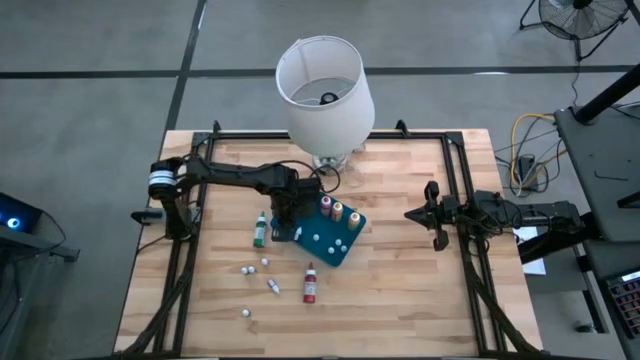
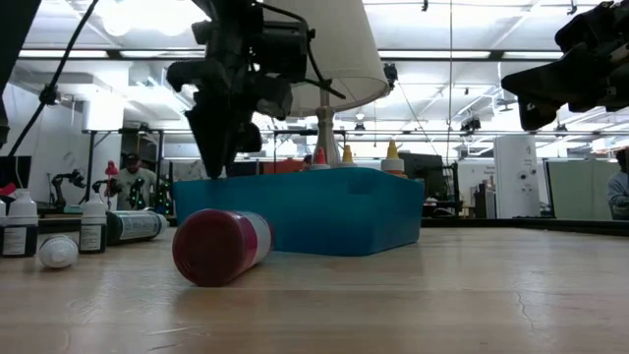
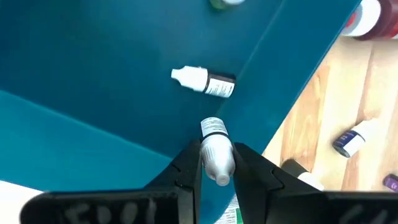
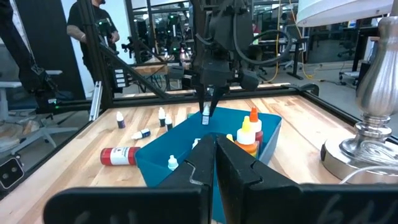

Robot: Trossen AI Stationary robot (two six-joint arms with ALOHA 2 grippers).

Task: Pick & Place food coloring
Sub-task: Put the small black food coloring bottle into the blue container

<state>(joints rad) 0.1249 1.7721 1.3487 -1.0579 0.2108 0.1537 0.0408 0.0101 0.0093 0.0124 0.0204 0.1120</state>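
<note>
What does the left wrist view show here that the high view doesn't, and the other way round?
Only the left wrist view shows the left gripper shut on a small white dropper bottle above the tray, with another white dropper bottle lying inside. Only the high view shows the white lampshade and the right gripper waiting at the table's right edge. Both show the teal-blue rectangular tray and the red bottle.

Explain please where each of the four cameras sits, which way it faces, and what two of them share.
High view: above, looking straight down; both arms show, left gripper over the teal tray.
Low view: table height, looking level at the tray wall.
Left wrist view: looks down past its fingers, which grip a small white bottle.
Right wrist view: faces across the table; right gripper shut.
Shared: the red bottle lies on its side.
</note>
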